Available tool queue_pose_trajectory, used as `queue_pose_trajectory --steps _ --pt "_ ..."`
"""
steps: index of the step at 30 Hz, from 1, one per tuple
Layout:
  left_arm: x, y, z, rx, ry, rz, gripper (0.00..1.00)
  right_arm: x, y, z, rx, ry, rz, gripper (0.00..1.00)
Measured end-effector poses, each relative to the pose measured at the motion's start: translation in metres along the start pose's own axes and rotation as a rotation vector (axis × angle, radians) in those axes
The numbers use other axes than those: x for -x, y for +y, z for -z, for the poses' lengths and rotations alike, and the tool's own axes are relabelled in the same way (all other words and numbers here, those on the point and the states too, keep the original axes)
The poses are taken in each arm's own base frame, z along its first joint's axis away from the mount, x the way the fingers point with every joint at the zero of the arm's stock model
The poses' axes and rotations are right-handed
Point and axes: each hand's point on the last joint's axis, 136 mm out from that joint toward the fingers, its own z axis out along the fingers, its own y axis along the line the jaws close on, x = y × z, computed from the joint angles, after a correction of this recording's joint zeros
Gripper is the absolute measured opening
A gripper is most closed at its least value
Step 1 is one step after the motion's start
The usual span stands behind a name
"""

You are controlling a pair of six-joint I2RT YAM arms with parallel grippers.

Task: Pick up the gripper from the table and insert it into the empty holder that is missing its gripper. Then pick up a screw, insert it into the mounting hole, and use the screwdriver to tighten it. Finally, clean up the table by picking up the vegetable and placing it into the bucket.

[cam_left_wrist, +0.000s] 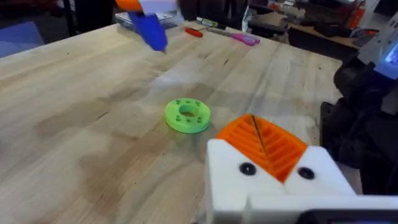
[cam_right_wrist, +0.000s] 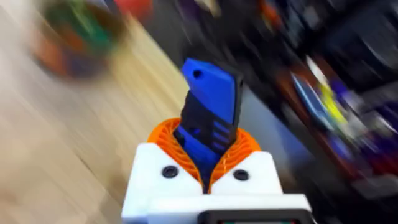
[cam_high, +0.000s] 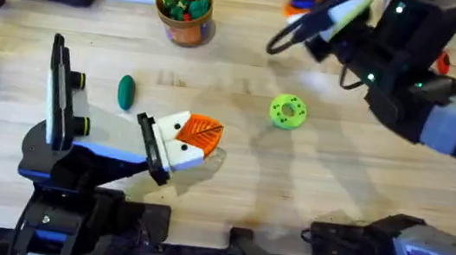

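The right tool (cam_right_wrist: 208, 171) is raised over the far right of the surface (cam_high: 334, 184) and pinches the blue screwdriver (cam_right_wrist: 210, 118). The left tool (cam_high: 188, 136) is low at the middle, its orange pads pressed together with nothing between. The vegetable (cam_high: 125, 91) lies beside the left arm, and the bucket (cam_high: 185, 11) stands at the far edge.

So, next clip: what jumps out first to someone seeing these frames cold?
Most striking is the right arm's white-and-orange end effector, raised over the table's far right and clamped on a blue-and-black angular screwdriver. Next is the left arm lying low at the near left, one white block with an orange ribbed fingertip showing at its front. Between them a bright-green round disc with holes sits on the wooden table, a small dark-green oval vegetable farther left.
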Motion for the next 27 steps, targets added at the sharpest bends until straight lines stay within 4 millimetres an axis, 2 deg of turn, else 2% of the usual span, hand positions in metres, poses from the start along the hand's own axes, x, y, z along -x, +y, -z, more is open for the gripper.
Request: queue_pose_trajectory --steps 4,8,10,13,17,18,22,23,26,27 --pt "0.000 0.000 0.000 0.000 0.000 0.000 0.012 -0.087 -0.028 -0.002 -0.071 0.281 0.139 0.027" --pt "0.000 0.000 0.000 0.000 0.000 0.000 0.012 -0.151 -0.035 0.003 -0.050 0.469 0.225 0.027" --pt "0.000 0.000 0.000 0.000 0.000 0.000 0.012 -0.174 -0.028 0.005 -0.004 0.536 0.265 0.027" --pt "0.000 0.000 0.000 0.000 0.000 0.000 0.012 -0.198 -0.011 0.006 0.075 0.599 0.305 0.027" --pt "0.000 0.000 0.000 0.000 0.000 0.000 0.012 -0.216 0.003 0.006 0.143 0.642 0.351 0.027" --pt "0.000 0.000 0.000 0.000 0.000 0.000 0.012 -0.218 0.004 0.006 0.150 0.651 0.352 0.056" --pt "0.000 0.000 0.000 0.000 0.000 0.000 0.012 -0.223 0.010 0.008 0.162 0.674 0.316 0.370" --pt "0.000 0.000 0.000 0.000 0.000 0.000 0.012 -0.223 0.008 0.008 0.151 0.674 0.302 0.475" --pt "0.000 0.000 0.000 0.000 0.000 0.000 0.012 -0.216 -0.005 0.003 0.090 0.669 0.251 0.901" --pt "0.000 0.000 0.000 0.000 0.000 0.000 0.012 -0.214 -0.008 0.003 0.078 0.668 0.230 0.969"
